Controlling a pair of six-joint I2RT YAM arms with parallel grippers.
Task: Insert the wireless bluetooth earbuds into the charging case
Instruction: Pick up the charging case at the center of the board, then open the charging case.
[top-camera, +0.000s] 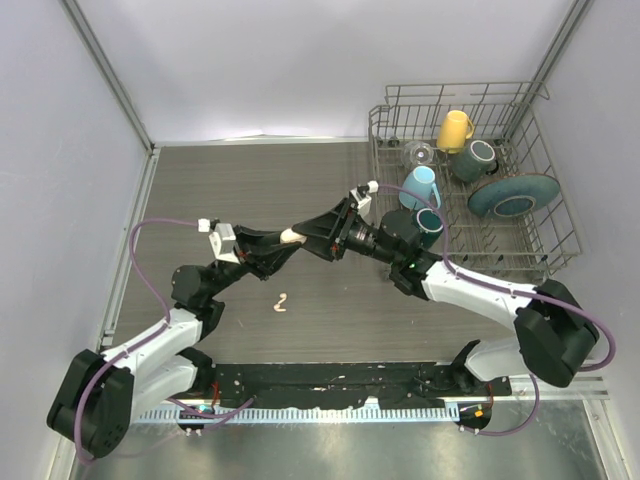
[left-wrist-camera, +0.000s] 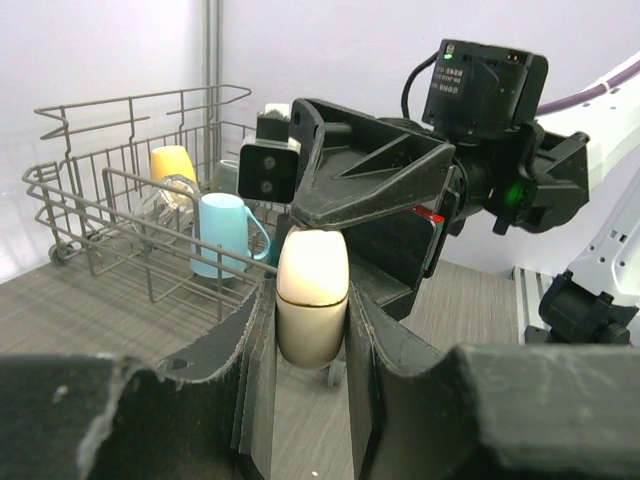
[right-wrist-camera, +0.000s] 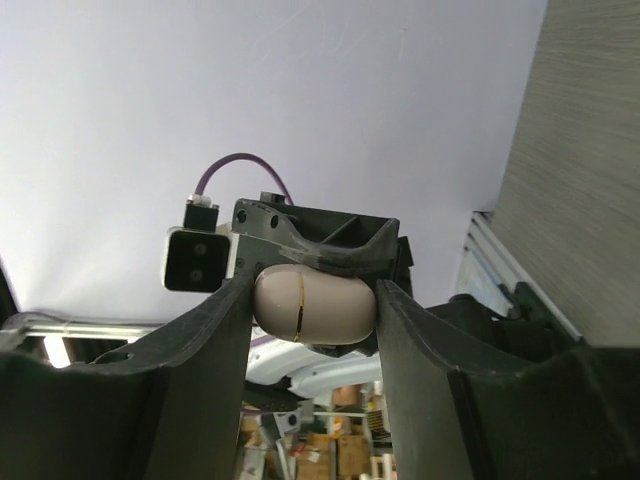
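Note:
A cream-white, egg-shaped charging case (top-camera: 291, 236) with its lid shut is held above the middle of the table. My left gripper (top-camera: 283, 241) is shut on its sides, as the left wrist view (left-wrist-camera: 311, 300) shows with the case (left-wrist-camera: 312, 295) upright between the fingers. My right gripper (top-camera: 308, 240) comes from the opposite side, and in the right wrist view (right-wrist-camera: 314, 295) its fingers are letting go of the two ends of the case (right-wrist-camera: 314, 304). Two tiny curved cream earbuds lie on the table below the grippers. No third earbud shows.
A wire dish rack (top-camera: 555, 215) stands at the back right. It holds a yellow cup (top-camera: 454, 129), a light blue cup (top-camera: 420, 186), a teal mug (top-camera: 475, 158), a glass (top-camera: 420, 153) and a teal plate (top-camera: 513, 194). Walls close the left and back.

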